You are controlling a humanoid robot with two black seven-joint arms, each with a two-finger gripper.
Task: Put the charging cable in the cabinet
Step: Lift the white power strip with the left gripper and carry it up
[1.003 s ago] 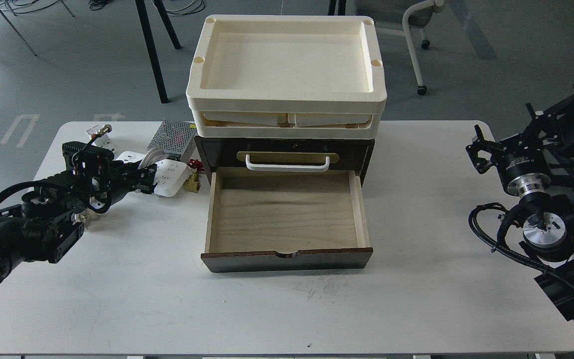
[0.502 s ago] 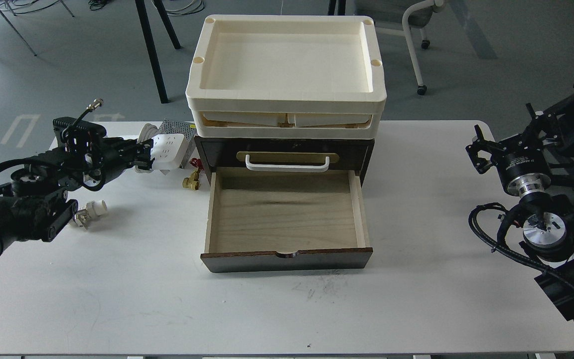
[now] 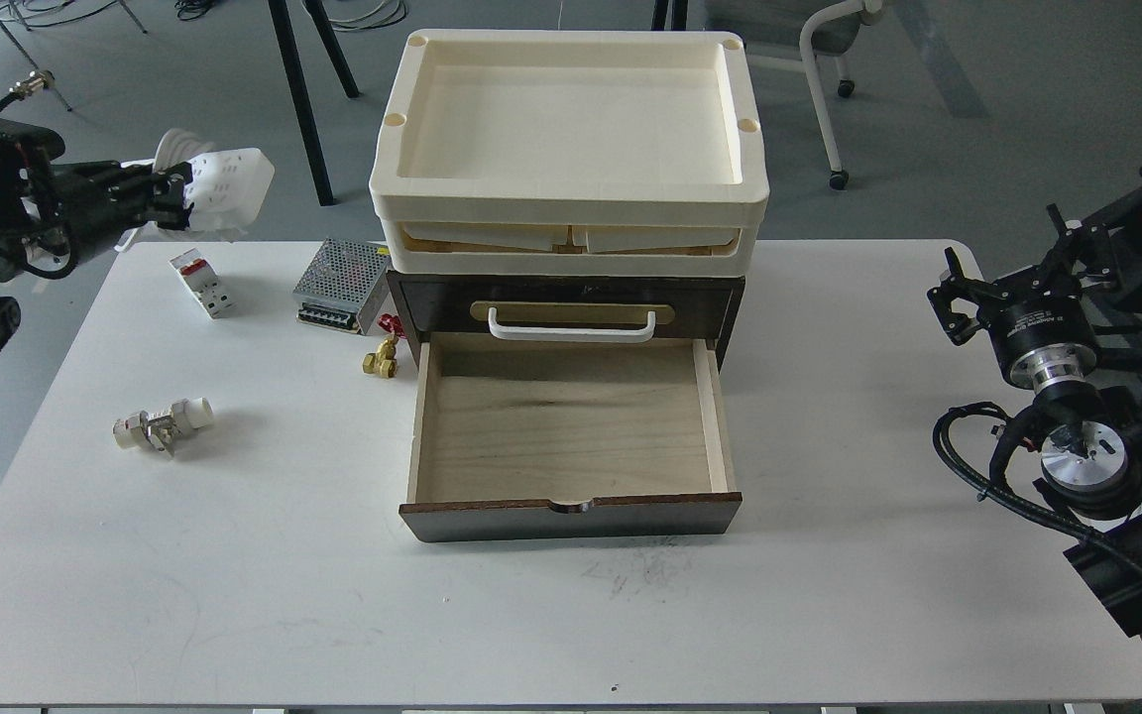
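Since half a second ago my left arm has swung up and out to the far left, carrying the charging cable (image 3: 219, 188) off the table; it was low beside the power supply box (image 3: 341, 286) then and now hangs in the air above the table's far left corner, well left of the cabinet (image 3: 571, 297). My left gripper (image 3: 172, 190) is clamped on the near-left end of the cable, fingers closed against it, with the socket face turned toward me and the coiled cord bunched behind where I grip; the picture is a little blurred there.

With the cable lifted away, the small white-and-red breaker block (image 3: 202, 283) stands in plain view on the table (image 3: 234, 555) at far left, and the perforated power supply box lies just right of it, touching or nearly touching the cabinet's left side. A brass fitting (image 3: 380, 359) with a red handle sits just beside the drawer's far-left corner. A white plastic fitting (image 3: 163, 421) lies alone on the left of the table, nearer me.

The lower drawer (image 3: 571, 426) is pulled out toward me, its light wood floor bare. Above it are the brass plate and the white handle (image 3: 571, 325), and the cream trays (image 3: 571, 129) are stacked on top.

My right gripper (image 3: 963, 297) hangs off the right edge of the table, well apart from everything, its two fingers spread and holding nothing.
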